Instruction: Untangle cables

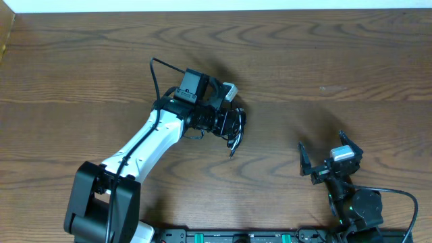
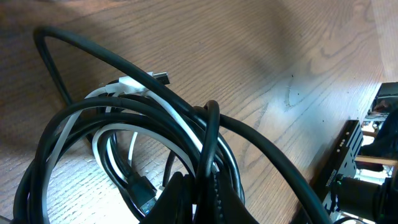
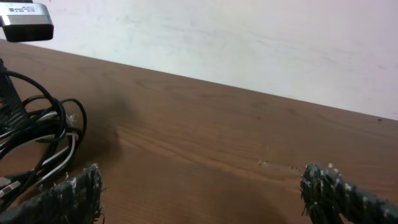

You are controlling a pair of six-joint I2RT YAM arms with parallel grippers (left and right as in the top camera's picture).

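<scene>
Overhead, the left hand [image 1: 227, 123] holds the bundled cables [image 1: 236, 138] above the surface [image 1: 304, 61]. Untangling looks barely begun, and next one strand needs pulling free. Left wrist: black cable [image 2: 124, 109] and white cable [image 2: 132, 83] interloop, the hand seemingly clenched on them. Right wrist: the right hand [image 3: 202, 186] is spread wide, empty.

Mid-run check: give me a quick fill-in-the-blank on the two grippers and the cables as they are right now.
1. The left gripper grips the cable bundle; the right gripper holds ___.
2. The right gripper's jaws stand ___.
3. The cable bundle mixes black cable with ___ cable.

Missing words: nothing; open; white.
</scene>
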